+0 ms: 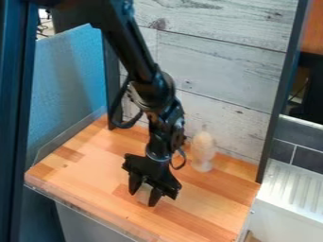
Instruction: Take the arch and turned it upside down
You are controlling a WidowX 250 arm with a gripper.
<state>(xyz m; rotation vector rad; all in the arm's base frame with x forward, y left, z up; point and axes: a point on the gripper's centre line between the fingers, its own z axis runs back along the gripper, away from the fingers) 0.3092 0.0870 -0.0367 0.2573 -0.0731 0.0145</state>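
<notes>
In the camera view, the black arm reaches in from the top edge and its gripper (pixel 142 199) hangs low over the front part of the wooden worktop (pixel 82 175). Its two fingers stand apart, with a pale piece (pixel 144 192) showing between them; whether they grip it cannot be told. It may be the arch, but its outline is mostly hidden. A pale, rounded object (pixel 202 150) stands upright near the plank wall (pixel 217 71).

our black arm (pixel 129 42), a long straight link, chunky joints we see along it, a thick black cable (pixel 118 118) looping at eight o'clock, our broad, blocky black gripper (pixel 144 193) at six
</notes>
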